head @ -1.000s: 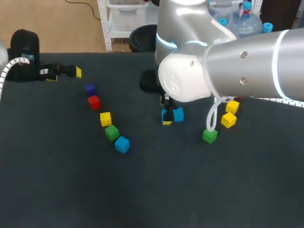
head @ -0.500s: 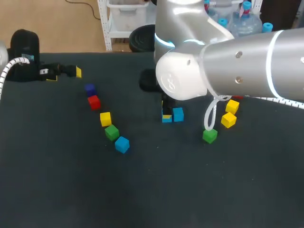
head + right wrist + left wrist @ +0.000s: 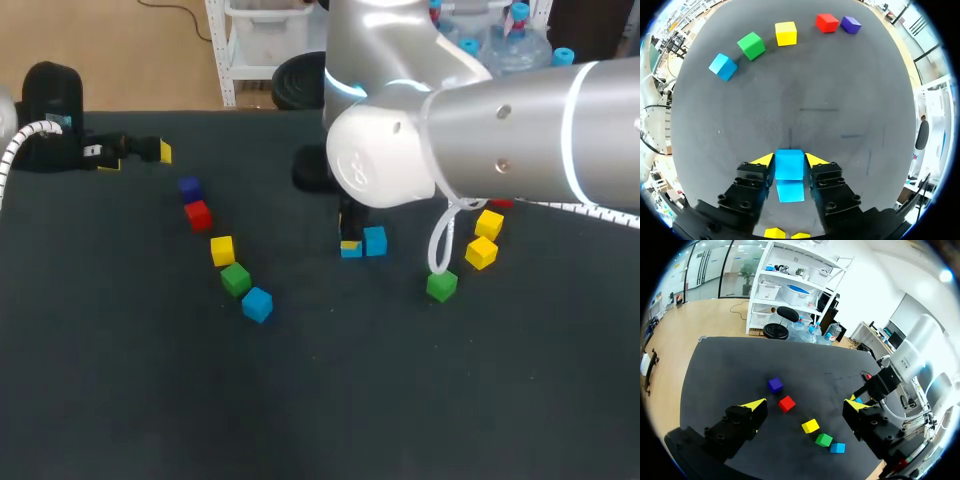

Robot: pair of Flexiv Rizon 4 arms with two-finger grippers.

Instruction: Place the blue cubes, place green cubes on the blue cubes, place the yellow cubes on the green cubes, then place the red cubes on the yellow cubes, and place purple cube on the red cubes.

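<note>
— So, what is sitting where, biggest first?
— The black table (image 3: 120, 400) is filling the head view. The right arm (image 3: 500, 130) is coming in from 3 o'clock and hanging over the middle. The left arm (image 3: 55, 120) is sitting at the 10 o'clock corner.
— And the pincers?
— The right gripper (image 3: 789, 159) is clamping the held blue cube (image 3: 789, 164) from both sides, near the table's middle. The left gripper (image 3: 806, 405) is hanging spread wide, gripping nothing.
— The other cubes?
— A second blue cube (image 3: 376, 240) is sitting just beside the held one, at its 3 o'clock. Off towards 9 o'clock a slanting line is running: purple cube (image 3: 190, 187), red cube (image 3: 198, 214), yellow cube (image 3: 222, 250), green cube (image 3: 236, 279), third blue cube (image 3: 257, 304). At 4 o'clock a lone green cube (image 3: 441, 286) is lying, with a nearer yellow cube (image 3: 481, 252) and a farther yellow cube (image 3: 489, 223) at 3 o'clock.
</note>
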